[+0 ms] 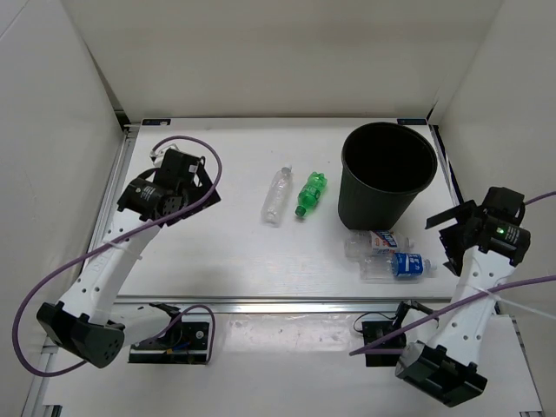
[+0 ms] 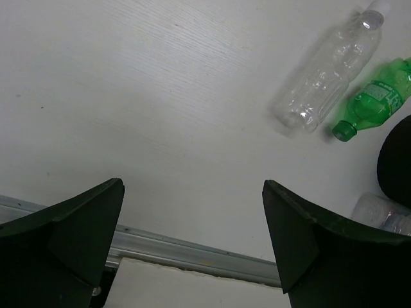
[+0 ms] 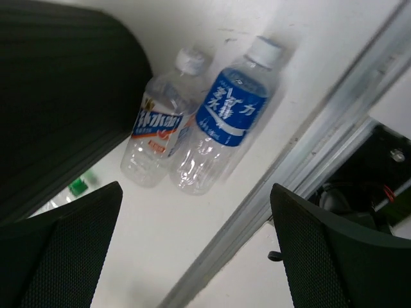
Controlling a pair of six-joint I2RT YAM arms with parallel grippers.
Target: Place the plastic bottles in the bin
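Observation:
The black bin (image 1: 375, 207) stands upright at the back right of the table. The plain clear bottle (image 1: 276, 195) and the green bottle (image 1: 310, 193) lie side by side left of it. The two labelled bottles (image 1: 375, 242) (image 1: 400, 266) lie in front of it. My left gripper (image 1: 193, 178) is open and empty, well left of the clear bottle (image 2: 327, 70) and green bottle (image 2: 376, 99). My right gripper (image 1: 447, 241) is open and empty, just right of the labelled bottles, a white-labelled one (image 3: 160, 125) and a blue-labelled one (image 3: 225, 119). The bin wall (image 3: 58, 96) is beside them.
A metal rail (image 1: 287, 302) runs along the table's near edge and also shows in the right wrist view (image 3: 308, 154). White walls enclose the table on the left, back and right. Purple cables loop from both arms.

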